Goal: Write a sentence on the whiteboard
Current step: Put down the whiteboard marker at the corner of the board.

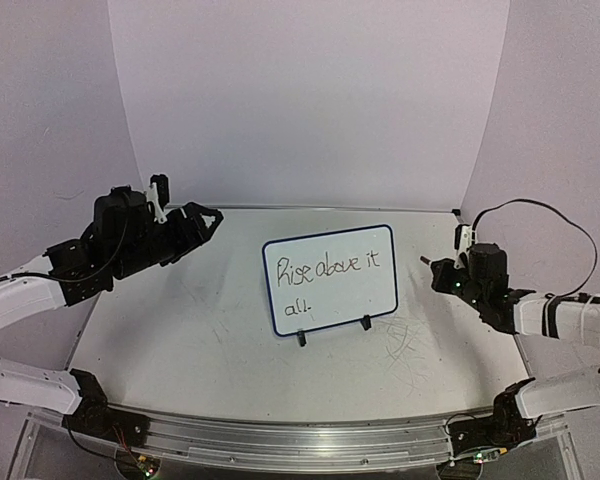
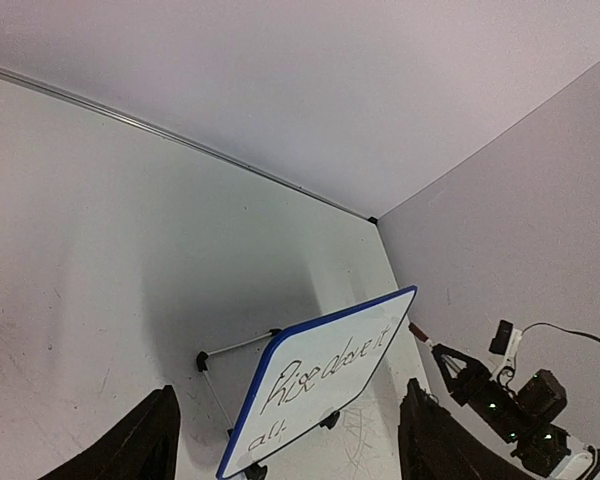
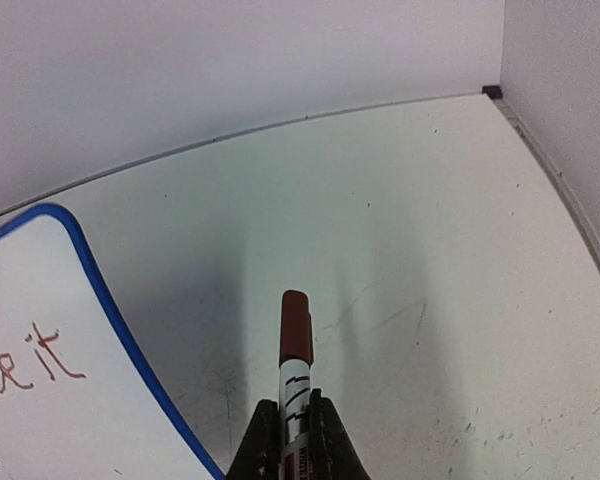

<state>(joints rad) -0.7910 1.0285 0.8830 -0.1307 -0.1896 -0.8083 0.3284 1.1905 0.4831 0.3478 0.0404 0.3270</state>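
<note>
Right at the near edge of the table [image 1: 180,340], the two arm bases sit on a metal rail [image 1: 300,440]. Just beyond, the white surface is scuffed, with a tangle of scratch marks [image 1: 405,342] towards the right edge.

Next, in the middle of the surface, stands the whiteboard [image 1: 355,300], propped on two black clip feet [image 1: 301,338]. It leans back on a wire stand [image 2: 238,345] behind it. Its blue rim is tilted, the right side riding higher. Across it runs the sentence [image 1: 328,270]: "Rise above it" on the upper row, "all." below at the left.

Off to the right edge, the right gripper [image 3: 295,455] is clamped tight on a marker [image 3: 295,350]. Its white barrel is pinched between the fingers and the red-brown cap points left towards the board. The marker sits near the board's right side, not touching it.

Over on the left, towards the far left corner, the left gripper [image 1: 212,214] hangs above the surface, well apart from the board. Its jaws are spread wide and holding nothing.

Behind it all, the plain pale back wall [image 1: 310,100] meets the far edge.
</note>
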